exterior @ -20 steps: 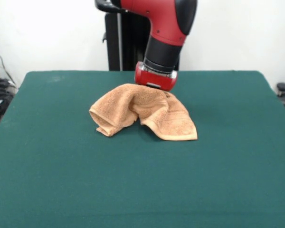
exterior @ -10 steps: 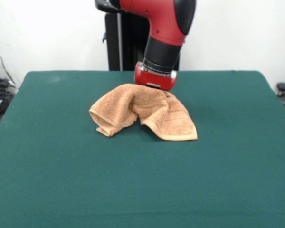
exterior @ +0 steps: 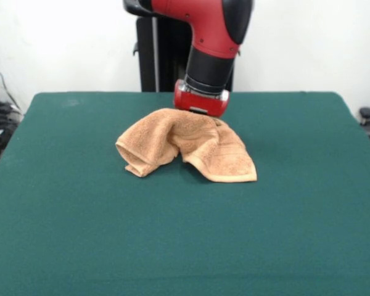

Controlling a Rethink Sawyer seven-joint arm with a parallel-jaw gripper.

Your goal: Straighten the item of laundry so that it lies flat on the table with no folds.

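1. Claw: only the red wrist housing shows, sitting right at the towel's upper edge at upper centre of frame; fingers hidden behind it, so can't tell if it's released, clenched or grasping.
2. Table: green cloth fills most of the frame. Back edge runs across the upper third, left and right edges slant outward toward the bottom corners. Wide bare cloth left, right and below the towel; much less room between the towel and the back edge.
3. Arm: red and black, comes down from top centre, last link tilted slightly down-left, black collar above the red end housing. Black pedestal behind it at the table's far side.
4. Towel: orange-tan, crumpled, a bit above frame centre. Long axis roughly left-right, dipping toward lower right. Left end folded under into a rolled lobe; right part lies flatter, with a hemmed corner pointing lower right. Middle humped, with a crease between the two lobes.
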